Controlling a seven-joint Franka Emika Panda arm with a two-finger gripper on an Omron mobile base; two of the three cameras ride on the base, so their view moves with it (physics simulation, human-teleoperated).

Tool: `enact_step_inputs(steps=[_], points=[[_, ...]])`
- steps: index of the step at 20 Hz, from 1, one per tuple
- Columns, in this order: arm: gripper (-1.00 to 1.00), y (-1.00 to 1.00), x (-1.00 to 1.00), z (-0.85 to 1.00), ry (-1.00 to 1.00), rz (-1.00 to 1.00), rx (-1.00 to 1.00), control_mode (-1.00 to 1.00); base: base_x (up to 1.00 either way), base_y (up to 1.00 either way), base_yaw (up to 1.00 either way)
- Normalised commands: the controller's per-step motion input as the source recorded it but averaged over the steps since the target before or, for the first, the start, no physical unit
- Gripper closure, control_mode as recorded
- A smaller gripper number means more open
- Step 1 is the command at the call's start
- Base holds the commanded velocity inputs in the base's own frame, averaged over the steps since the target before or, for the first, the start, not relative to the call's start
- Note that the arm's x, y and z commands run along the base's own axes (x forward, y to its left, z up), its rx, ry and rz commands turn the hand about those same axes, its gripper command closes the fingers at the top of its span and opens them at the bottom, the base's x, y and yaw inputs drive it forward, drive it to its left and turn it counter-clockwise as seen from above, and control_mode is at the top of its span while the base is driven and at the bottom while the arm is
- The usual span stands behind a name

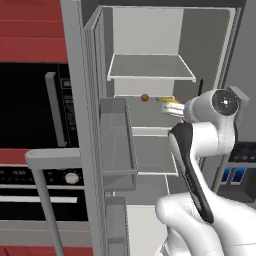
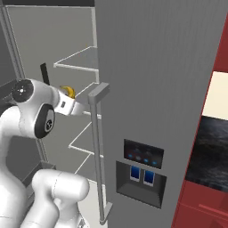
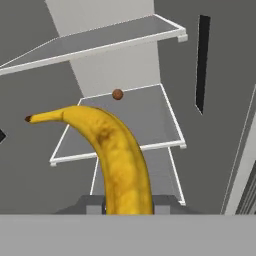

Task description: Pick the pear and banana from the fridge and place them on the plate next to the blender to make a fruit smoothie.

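- Banana (image 3: 117, 160) is clamped in my gripper (image 3: 127, 204), jaws squeezed tight on its lower end, so it sticks up and curves off to the left in the hand view with the dark tip at the far end.
- From the left base view I can see the banana (image 1: 169, 102) poking out past the arm's wrist, held in the air inside the open fridge (image 1: 210, 45), about level with the middle shelf (image 1: 150, 112).
- Right base view has just a bit of yellow (image 2: 67, 91) peeking out from behind the wrist, beside the fridge's long door handle (image 2: 99, 151).
- Pear (image 1: 144, 97) sits on that middle shelf toward the back wall, small and orange-brown, well apart from the banana. Hand view shows it (image 3: 117, 94) as a little ball at the far edge of the shelf.
- Upper shelf (image 1: 150, 67) is above both fruits with nothing on it that I can see.
- Fridge door is swung open on the left, its door bin (image 1: 117, 145) facing the arm.
- Black oven (image 1: 30, 105) in red cabinetry is off to the left of the fridge.
- Blue-lit dispenser panel (image 2: 141, 171) shows on the closed fridge door in the right base view.
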Motion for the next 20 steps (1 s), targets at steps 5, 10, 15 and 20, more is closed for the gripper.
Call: enact_step_inputs(steps=[5,10,15,20], points=[[1.00,-0.01,-0.29,-0.04,0.00,0.00,0.00,-1.00,0.00,0.00,0.00],[1.00,0.00,0.00,0.00,0.00,0.00,0.00,1.00,-1.00,-0.34,0.02],[1.00,0.00,0.00,0.00,0.00,0.00,0.00,1.00,-0.99,0.00,0.57],[1.00,0.00,0.00,0.00,0.00,0.00,0.00,1.00,-0.70,0.01,0.89]])
